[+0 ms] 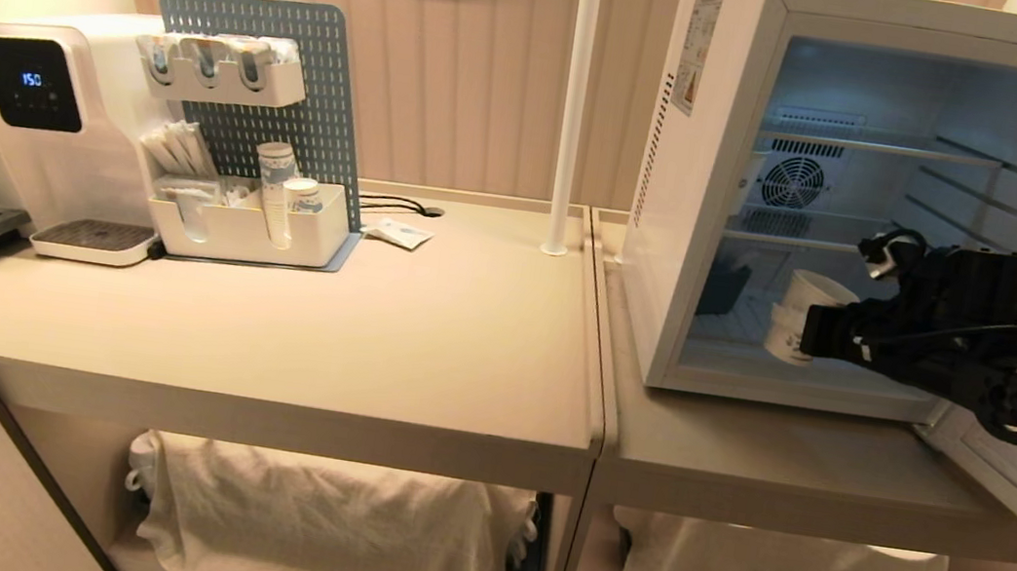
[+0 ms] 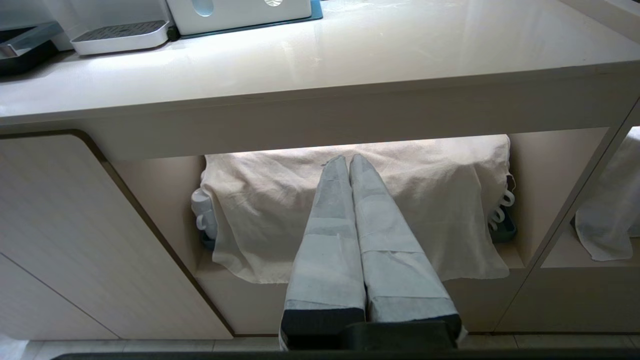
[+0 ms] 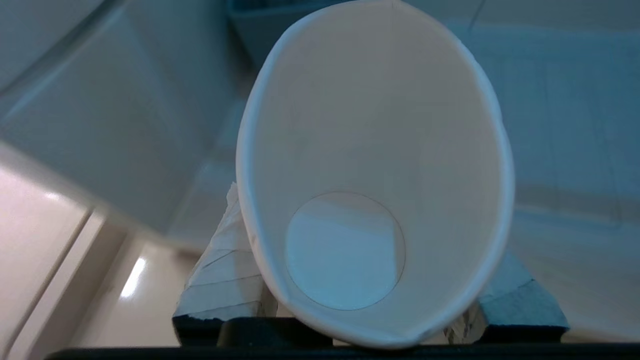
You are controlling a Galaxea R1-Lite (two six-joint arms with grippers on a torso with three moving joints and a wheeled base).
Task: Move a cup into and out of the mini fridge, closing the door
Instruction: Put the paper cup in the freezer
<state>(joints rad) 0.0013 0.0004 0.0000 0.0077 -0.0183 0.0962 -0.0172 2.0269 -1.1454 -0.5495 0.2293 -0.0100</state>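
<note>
Right gripper [image 1: 822, 332] pinching the cup [image 1: 799, 314] inside the open mini fridge [image 1: 706, 203], above its floor; left gripper [image 2: 349, 165] pressed together, parked below the counter [image 2: 320, 55].

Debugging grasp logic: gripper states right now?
Left gripper: closed, empty, parked below the counter edge.
Right gripper: closed on the cup, at the mini fridge opening.
</note>
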